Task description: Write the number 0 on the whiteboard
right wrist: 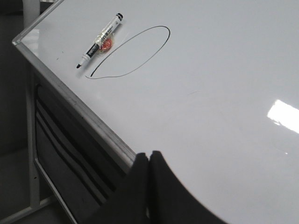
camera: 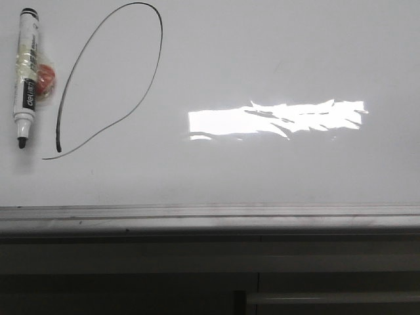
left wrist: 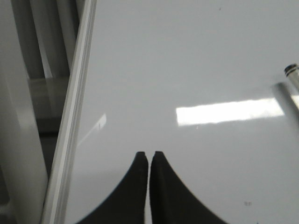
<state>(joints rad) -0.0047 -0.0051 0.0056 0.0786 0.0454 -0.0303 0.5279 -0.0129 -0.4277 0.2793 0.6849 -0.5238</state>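
Note:
The whiteboard (camera: 262, 52) fills the front view, with a grey metal rail along its near edge. The number 0 (camera: 150, 79) is a thin black slanted loop at the upper left, its lower end not closed; it also shows in the right wrist view (right wrist: 161, 46). A white marker (camera: 26, 72) with a black cap lies to its left, tip bare, an orange patch taped to its side. My left gripper (left wrist: 149, 154) is shut and empty over bare board. My right gripper (right wrist: 149, 154) is shut and empty at the board's rail. Neither gripper shows in the front view.
A bright rectangular glare patch (camera: 275, 118) lies on the board right of the loop. The metal rail (camera: 210, 213) bounds the near edge, with dark cabinet fronts (camera: 210, 275) below. The marker's end shows at the edge of the left wrist view (left wrist: 292, 77).

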